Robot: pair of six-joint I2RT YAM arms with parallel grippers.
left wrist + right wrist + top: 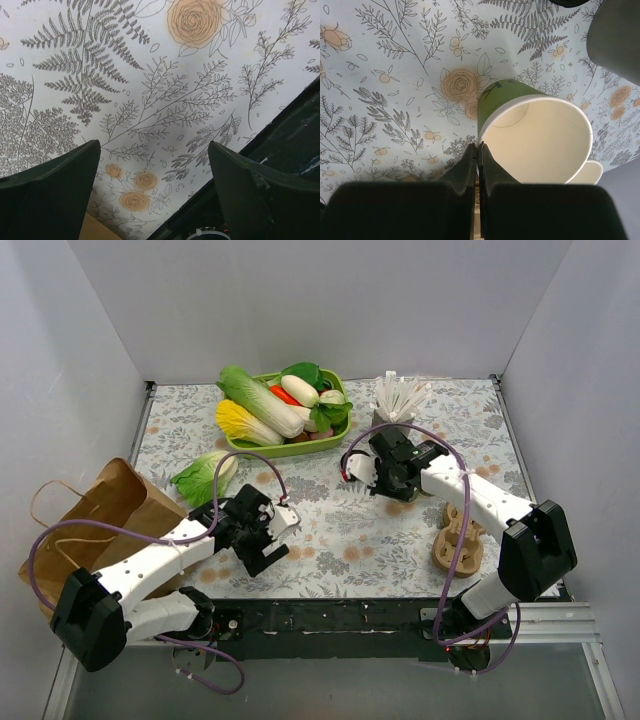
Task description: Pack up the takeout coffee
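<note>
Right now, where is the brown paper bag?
In the top view, the brown paper bag lies at the table's near-left corner, beside the left arm, with a leafy green vegetable just beyond it.

Worktop: my worktop (330, 530) is covered with a pale cloth printed with grey ferns, thin sprigs and orange roses.
Near edge: a black rail (350, 618) runs along the side closest to me.
Back: the back wall (330, 300) is a plain white panel standing at the far edge of the worktop.
Left: the left wall (50, 370) is white too and meets the back one in a corner.
Right: the right wall (590, 370) closes off the other side the same way.
Below the rail: a smooth grey surface (330, 685); I cannot tell whether it is floor or shelf.
Light: even and soft, leaving only faint, blurred shadows on the cloth.
</note>
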